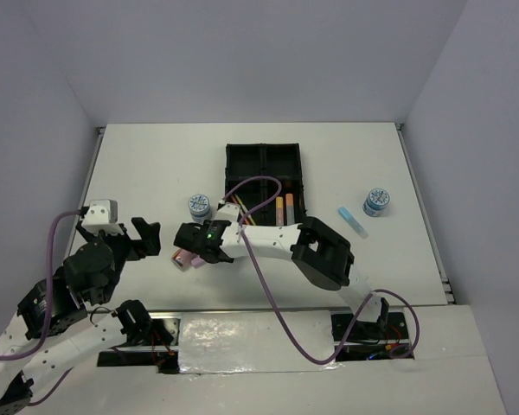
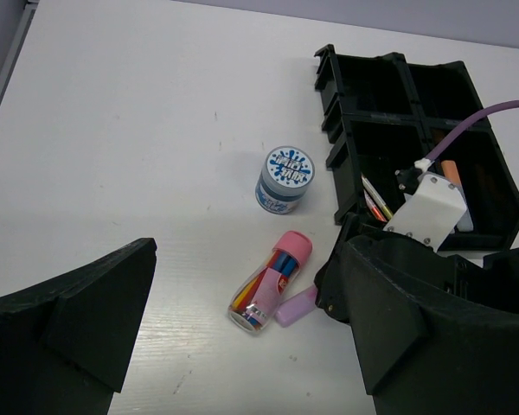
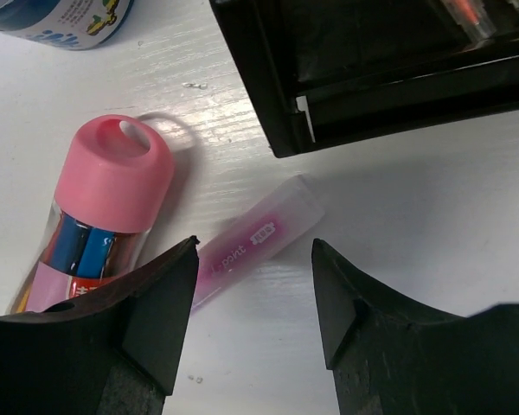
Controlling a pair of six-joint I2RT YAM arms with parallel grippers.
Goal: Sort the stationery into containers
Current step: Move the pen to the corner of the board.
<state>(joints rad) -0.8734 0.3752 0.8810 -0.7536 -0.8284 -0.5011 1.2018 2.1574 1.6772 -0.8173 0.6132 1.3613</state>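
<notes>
On the table [image 1: 138, 164], the black tray [image 1: 233, 164] sits centrally, with the left gripper [image 1: 140, 240] fully spread and empty to its near-left. The right gripper [image 3: 253, 251] hangs by the tray's near-left corner beside the pink tube [image 3: 112, 173], its jaws partly open astride the purple marker [image 3: 264, 233], which lies flat; apparently they are not yet pinching it. The jaws should close squarely across the marker's barrel, clear of the tube.

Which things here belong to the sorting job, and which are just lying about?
Job: black tray; purple marker; pink-capped tube; small jar beside tray; second small jar; blue marker; markers in tray.
Not the job: purple cable; white table.
</notes>
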